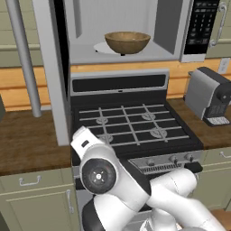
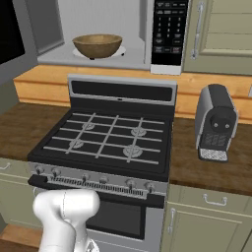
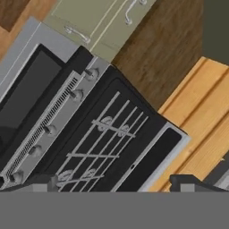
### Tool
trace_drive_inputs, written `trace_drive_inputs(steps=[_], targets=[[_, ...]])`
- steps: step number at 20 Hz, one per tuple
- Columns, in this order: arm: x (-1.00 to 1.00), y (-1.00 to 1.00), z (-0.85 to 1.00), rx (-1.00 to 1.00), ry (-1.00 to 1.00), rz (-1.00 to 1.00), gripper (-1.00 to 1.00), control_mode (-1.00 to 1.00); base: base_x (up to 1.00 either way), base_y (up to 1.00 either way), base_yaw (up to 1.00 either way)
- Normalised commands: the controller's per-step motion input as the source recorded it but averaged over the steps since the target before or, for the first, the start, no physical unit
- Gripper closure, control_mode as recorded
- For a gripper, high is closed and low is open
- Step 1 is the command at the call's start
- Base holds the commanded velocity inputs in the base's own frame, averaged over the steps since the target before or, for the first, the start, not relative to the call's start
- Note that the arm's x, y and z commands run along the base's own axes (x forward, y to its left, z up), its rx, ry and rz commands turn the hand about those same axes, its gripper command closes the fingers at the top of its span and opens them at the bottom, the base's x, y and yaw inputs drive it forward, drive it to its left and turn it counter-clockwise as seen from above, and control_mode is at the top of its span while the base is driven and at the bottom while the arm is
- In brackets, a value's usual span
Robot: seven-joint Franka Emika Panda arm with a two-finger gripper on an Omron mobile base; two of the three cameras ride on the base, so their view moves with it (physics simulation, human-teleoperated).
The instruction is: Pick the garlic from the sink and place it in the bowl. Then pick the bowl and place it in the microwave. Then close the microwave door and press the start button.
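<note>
With the bowl [image 1: 127,42] inside the microwave [image 1: 128,27], the empty hand [image 3: 114,185], fingers apart, could misjudge the swing-out door [image 1: 54,67] and clip the range [image 1: 131,124].

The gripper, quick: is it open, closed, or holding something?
Gripper: open, holding nothing; its tips stand wide apart above the range.

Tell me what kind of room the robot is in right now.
A rendered home kitchen, it seems: a gas range under an open microwave holding a wooden bowl, with a coffee machine on the wooden counter.
</note>
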Motion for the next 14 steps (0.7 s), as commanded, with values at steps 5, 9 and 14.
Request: trace_drive_inputs(steps=[5,9,14], targets=[[-0.15,0.69,0.01,-0.05,-0.15,-0.09,-1.00,-1.00,0.00,0.00,0.00],[-0.97,0.00,0.00,0.00,-0.28,0.00,-1.00,-1.00,0.00,0.00,0.00],[-0.48,0.30,-0.17,-0.04,-0.17,0.00,-1.00,-1.00,0.00,0.00,0.00]])
